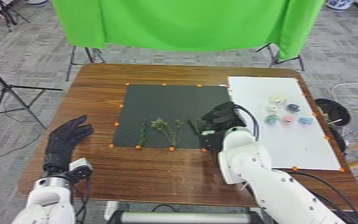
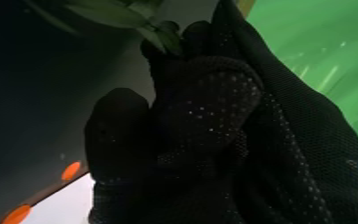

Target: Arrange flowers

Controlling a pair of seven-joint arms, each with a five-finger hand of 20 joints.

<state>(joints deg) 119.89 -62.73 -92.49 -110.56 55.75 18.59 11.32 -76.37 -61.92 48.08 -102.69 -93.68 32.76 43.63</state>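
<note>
A path lies open across the black mat's (image 1: 162, 99) far part. Green sprigs (image 1: 160, 125) and the right hand (image 1: 220, 117) obstruct nearer passage.

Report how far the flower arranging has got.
Looks done: green stems lie side by side on the dark mat. In hand: a leafy sprig at the right hand's fingertips. Probably left: the flower heads, still apart on the white sheet.

The wooden table (image 1: 149, 175) is brown, the mat (image 1: 162, 97) dark grey, the sheet (image 1: 282, 145) white, the edge markers (image 1: 172, 148) orange. Flower heads (image 1: 288, 118) come in cream, pink, teal, light blue and dark blue; the leafy stems (image 1: 162, 126) are green. Pale specks dot the right hand's (image 1: 220, 117) black glove.
</note>
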